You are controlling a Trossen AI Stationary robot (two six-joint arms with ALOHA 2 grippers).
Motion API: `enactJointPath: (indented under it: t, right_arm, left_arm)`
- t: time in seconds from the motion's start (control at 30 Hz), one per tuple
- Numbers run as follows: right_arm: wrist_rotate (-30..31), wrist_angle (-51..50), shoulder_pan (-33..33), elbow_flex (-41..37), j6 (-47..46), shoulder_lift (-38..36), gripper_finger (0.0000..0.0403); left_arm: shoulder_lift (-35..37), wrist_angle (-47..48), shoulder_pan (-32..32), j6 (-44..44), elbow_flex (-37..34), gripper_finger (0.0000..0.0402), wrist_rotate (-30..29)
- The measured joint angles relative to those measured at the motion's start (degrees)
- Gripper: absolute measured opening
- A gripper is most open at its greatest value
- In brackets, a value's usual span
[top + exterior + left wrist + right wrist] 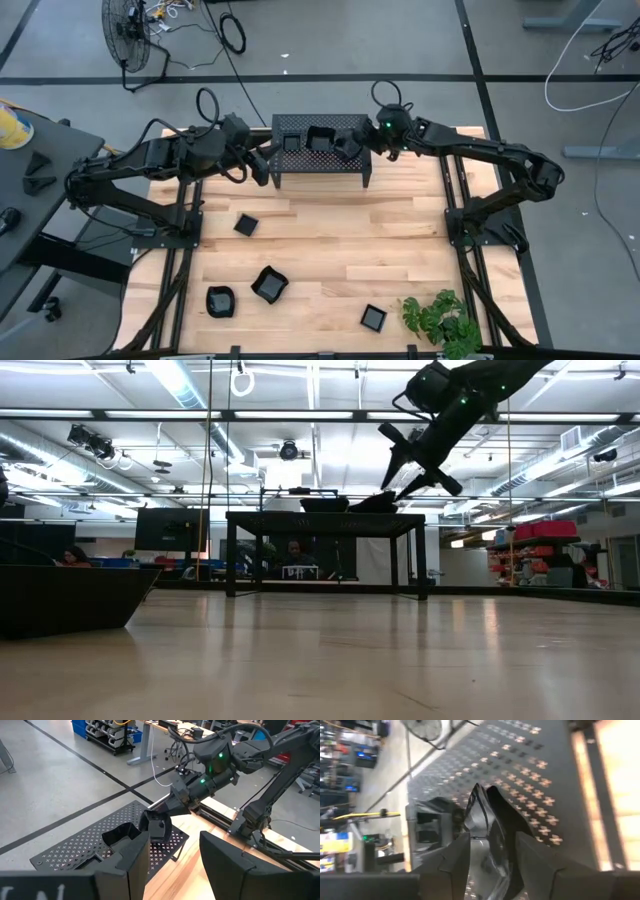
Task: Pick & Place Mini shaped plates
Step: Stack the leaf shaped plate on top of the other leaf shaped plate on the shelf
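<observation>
The pale butcher-block surface [330, 240], made of glued wood strips with visible grain, carries a black perforated-metal stand [320, 150] on four legs near its 12 o'clock edge. The stand's top is a flat sheet punched with small cross-shaped holes.

The right hand [352, 147] reaches over the stand's 3 o'clock end. Its two dark fingers stand apart with a glossy black mini plate [492, 827] between them; the plate sits tilted on edge on the perforated top, its raised rim catching light. The pictures do not settle whether the fingers press it or have let go.

Two more glossy plates rest on the stand: a squarish one [291, 143] toward 9 o'clock and a deeper, angular one [320, 137] at the centre.

The left hand [265, 165] hovers at the stand's 9 o'clock end, its blunt fingers spread with nothing between them.

Four plates lie on the bare wood: a small square one [246, 224] toward 9 o'clock, a wavy-edged one [269, 284] toward 7 o'clock, a rounded one [220, 300] at 8 o'clock, and a square one [373, 318] at 6 o'clock, beside a leafy green plant [440, 320].
</observation>
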State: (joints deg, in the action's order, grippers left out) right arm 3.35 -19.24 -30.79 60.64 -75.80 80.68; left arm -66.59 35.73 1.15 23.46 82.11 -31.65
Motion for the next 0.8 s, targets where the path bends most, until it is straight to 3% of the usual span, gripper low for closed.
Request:
enactJointPath:
  t: [0.8]
  right_arm:
    - [-1.2, -3.1, -2.6, 0.0, 6.2, -2.4, 0.0146]
  left_arm:
    - [0.0, -0.5, 0.0, 1.4, 0.0, 0.0177, 0.9]
